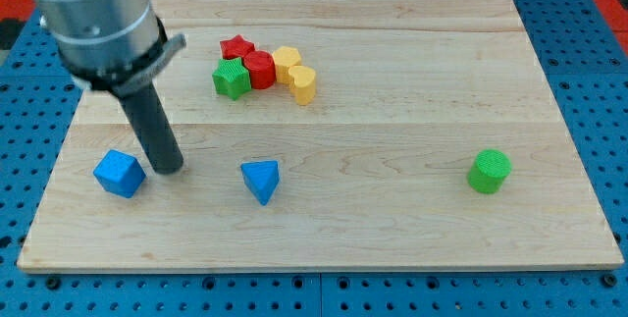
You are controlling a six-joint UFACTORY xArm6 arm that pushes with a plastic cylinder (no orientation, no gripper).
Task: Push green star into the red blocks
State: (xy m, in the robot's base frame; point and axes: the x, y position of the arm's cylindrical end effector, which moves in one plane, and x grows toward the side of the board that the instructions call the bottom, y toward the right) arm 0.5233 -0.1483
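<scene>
The green star [231,79] sits near the board's top middle, touching the red cylinder [260,69] on its right. A red star [236,48] lies just above them, against the cylinder. My tip [169,168] rests on the board at the view's left, well below and left of the green star, just right of a blue cube [120,173].
Two yellow blocks [287,61] [303,83] sit right of the red cylinder. A blue triangular block [261,180] lies below the cluster. A green cylinder [489,171] stands at the right. The wooden board [412,111] lies on a blue perforated table.
</scene>
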